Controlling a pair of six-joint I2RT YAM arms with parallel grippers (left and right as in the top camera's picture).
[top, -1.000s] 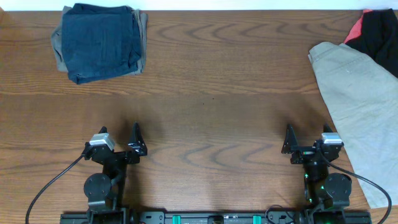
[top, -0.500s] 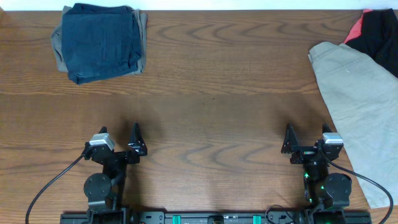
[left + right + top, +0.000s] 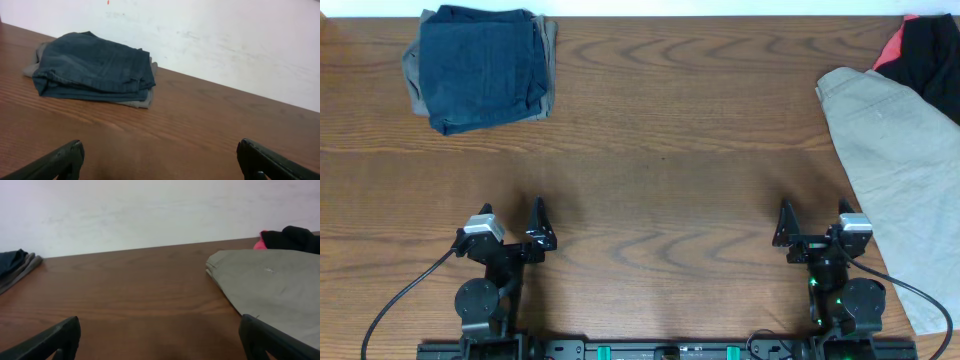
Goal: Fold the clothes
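With left gripper (image 3: 512, 213) and right gripper (image 3: 814, 214) released and empty at the bottom, and blue shorts (image 3: 480, 65) folded upper left, we think we must next grasp the beige shorts (image 3: 895, 150) at right.

Left hand (image 3: 512, 212), right hand (image 3: 812, 210) spread wide

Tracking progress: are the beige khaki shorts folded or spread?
Spread: the beige khaki cloth shorts lie flat and wide, no stacked layers visible.
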